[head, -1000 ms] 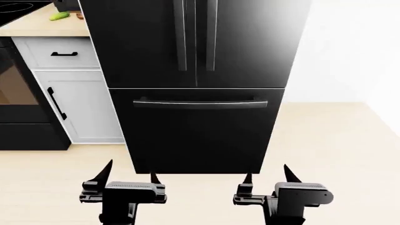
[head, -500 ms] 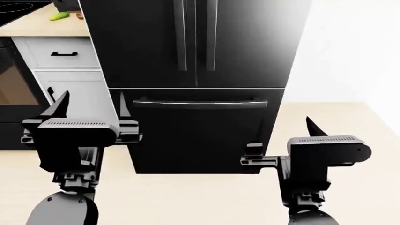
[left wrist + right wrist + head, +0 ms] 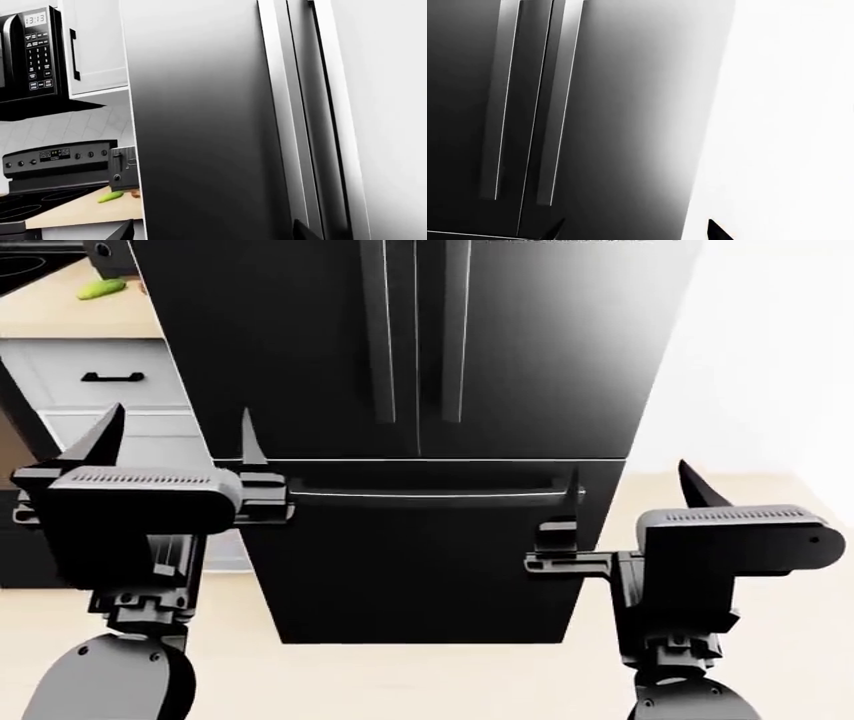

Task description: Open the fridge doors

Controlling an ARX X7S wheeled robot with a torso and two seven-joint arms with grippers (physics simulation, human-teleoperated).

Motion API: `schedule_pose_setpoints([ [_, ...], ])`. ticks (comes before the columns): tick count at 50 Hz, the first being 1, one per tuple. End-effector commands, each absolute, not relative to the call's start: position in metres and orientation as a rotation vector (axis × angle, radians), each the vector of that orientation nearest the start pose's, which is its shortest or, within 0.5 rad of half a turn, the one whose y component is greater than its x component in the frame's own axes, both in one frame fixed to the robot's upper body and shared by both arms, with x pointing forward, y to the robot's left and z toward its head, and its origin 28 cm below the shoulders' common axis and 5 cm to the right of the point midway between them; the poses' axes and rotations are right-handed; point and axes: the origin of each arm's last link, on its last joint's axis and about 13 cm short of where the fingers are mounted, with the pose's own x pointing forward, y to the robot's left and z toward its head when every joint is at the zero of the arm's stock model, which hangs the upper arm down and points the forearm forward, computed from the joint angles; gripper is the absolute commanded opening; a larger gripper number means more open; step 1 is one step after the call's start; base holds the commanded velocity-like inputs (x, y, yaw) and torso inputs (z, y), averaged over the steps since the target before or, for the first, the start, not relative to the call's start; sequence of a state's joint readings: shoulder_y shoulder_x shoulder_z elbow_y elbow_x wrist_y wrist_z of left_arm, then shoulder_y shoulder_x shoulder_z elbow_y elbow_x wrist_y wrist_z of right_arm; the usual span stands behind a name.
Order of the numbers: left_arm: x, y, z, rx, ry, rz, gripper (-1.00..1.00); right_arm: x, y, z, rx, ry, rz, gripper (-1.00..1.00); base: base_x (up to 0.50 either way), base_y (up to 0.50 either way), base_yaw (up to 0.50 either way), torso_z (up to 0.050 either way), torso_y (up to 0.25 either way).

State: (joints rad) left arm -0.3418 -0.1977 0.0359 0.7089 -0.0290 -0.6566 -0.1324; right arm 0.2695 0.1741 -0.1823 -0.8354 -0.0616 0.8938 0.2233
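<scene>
Both pincers are up in front of the fridge, and both are spread wide with nothing in them. The left pincer (image 3: 174, 455) has its two fingers well apart, touching nothing. Same for the right pincer (image 3: 627, 495): released, empty, fingers clear of everything.

Counting: two pincers, two doors (image 3: 414, 340), two long vertical handles (image 3: 416, 330) side by side at the middle seam, and one drawer (image 3: 414, 550) with one horizontal handle.

The doors are shut and sit past both pincers, up and between them. The drawer handle runs across right at fingertip level between the two. Off beyond the left pincer there's a tabletop (image 3: 67, 315) with one green thing (image 3: 96, 288) on it.
</scene>
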Motion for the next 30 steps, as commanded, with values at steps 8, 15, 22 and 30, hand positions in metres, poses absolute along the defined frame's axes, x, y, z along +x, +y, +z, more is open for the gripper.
schedule_pose_setpoints([
  [8, 0.2276, 0.2296, 0.1842, 0.162, -0.365, 0.114, 1.00, 0.2073, -0.1001, 0.1735, -0.204, -0.226, -0.129, 1.00, 0.40, -0.01, 0.00, 0.000, 0.000],
  [15, 0.2262, 0.2272, 0.1820, 0.165, -0.357, 0.108, 1.00, 0.2076, -0.0993, 0.1726, -0.202, -0.226, -0.126, 1.00, 0.45, -0.06, 0.00, 0.000, 0.000],
  [22, 0.2238, 0.2261, 0.1816, 0.179, -0.352, 0.104, 1.00, 0.2058, -0.0998, 0.1732, -0.202, -0.227, -0.126, 1.00, 0.45, -0.06, 0.00, 0.000, 0.002],
  [30, 0.2245, 0.2278, 0.1829, 0.153, -0.352, 0.113, 1.00, 0.2065, -0.0998, 0.1727, -0.209, -0.223, -0.126, 1.00, 0.46, -0.07, 0.00, 0.000, 0.000],
])
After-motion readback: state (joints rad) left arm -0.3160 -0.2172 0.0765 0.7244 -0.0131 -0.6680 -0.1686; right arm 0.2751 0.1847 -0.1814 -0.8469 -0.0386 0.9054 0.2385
